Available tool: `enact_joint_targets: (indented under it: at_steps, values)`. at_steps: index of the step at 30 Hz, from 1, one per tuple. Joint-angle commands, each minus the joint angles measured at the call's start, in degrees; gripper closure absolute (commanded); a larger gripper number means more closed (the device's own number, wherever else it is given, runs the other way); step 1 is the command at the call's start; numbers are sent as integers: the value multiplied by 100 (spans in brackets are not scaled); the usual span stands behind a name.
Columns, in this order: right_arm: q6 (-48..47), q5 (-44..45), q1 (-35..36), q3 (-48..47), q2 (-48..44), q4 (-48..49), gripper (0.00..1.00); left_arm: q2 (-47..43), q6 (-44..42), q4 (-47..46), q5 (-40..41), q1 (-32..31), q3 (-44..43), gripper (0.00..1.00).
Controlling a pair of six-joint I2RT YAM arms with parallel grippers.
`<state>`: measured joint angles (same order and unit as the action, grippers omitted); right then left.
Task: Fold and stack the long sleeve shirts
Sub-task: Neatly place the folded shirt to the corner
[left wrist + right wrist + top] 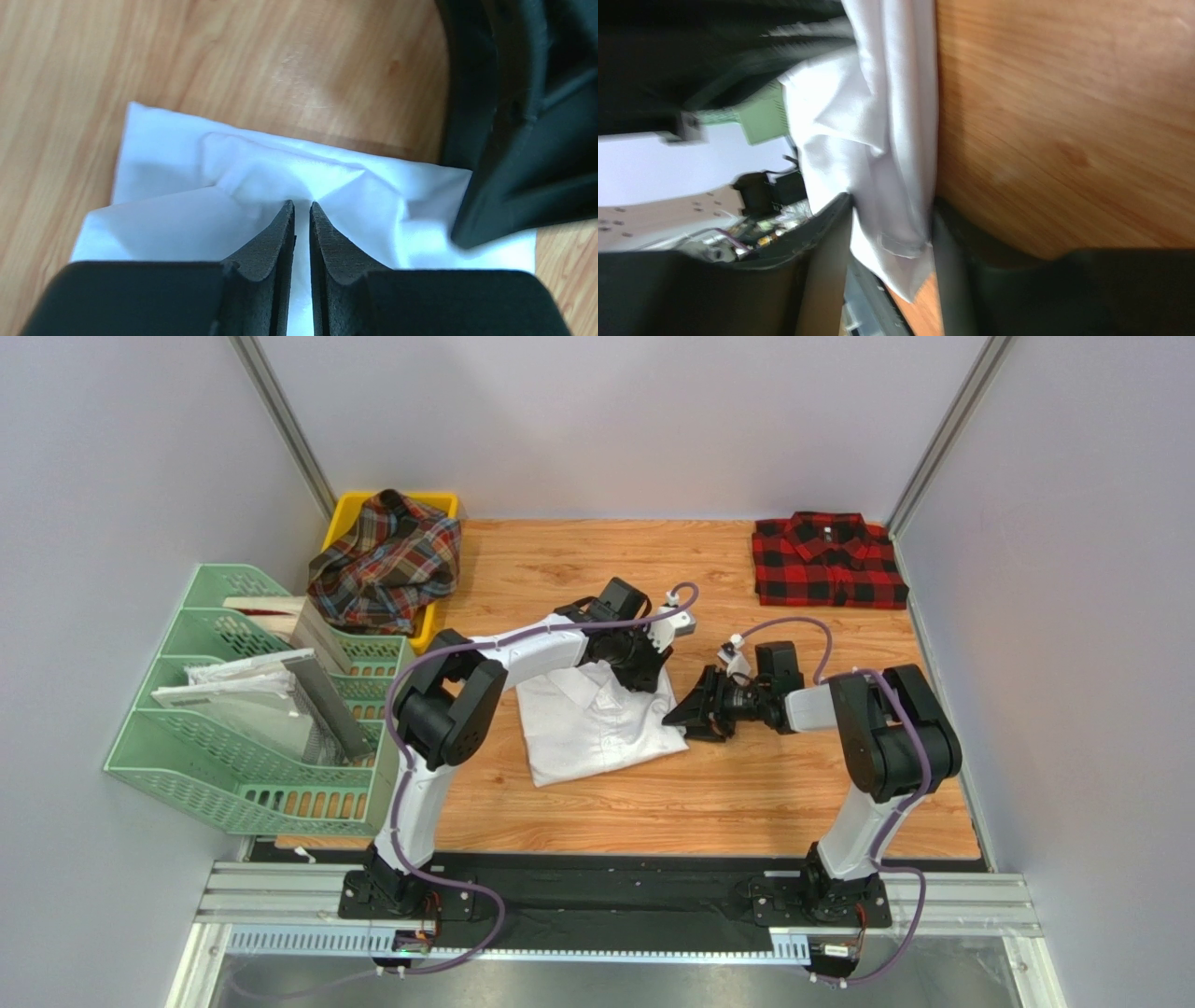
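Three shirts are in view, and the white shirt (596,728) lies partly folded on the worktop (786,784) between my two arms. My left claw (302,206) is pressed almost together on a puckered ridge of that white cloth near its far edge, pinching it. My right claw (889,210) comes in from the right side with a finger on either side of the shirt's edge. The cloth fills most of the gap, but the wrist view is blurred and I cannot tell whether it is clamped. The red-and-black checked shirt (828,560) lies folded at the far right corner. The tartan shirt (386,560) is crumpled in the yellow bin (351,511) at the far left.
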<state>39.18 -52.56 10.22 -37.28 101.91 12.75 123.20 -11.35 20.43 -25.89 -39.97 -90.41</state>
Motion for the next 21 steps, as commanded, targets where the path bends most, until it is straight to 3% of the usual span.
enact_joint_targets:
  at_steps: [1,2,4,10,13,17,21]
  values:
    - [-639,403,59,124,75,-642,69,-59,345,-65,269,94,-258,82]
    - [-657,404,51,124,101,-643,87,-76,362,-65,260,94,-249,82]
    - [-675,395,59,133,127,-669,100,-94,380,-65,312,94,-188,82]
    - [-1017,220,103,89,57,-1038,99,-59,415,-65,392,191,-161,84]
    - [-851,123,103,98,-30,-872,48,-111,345,-91,199,217,-117,84]
    - [-430,289,103,142,-198,-83,23,-375,283,-232,-162,217,41,81]
    - [71,281,112,-182,380,297,21,-244,283,-12,-241,217,-170,81]
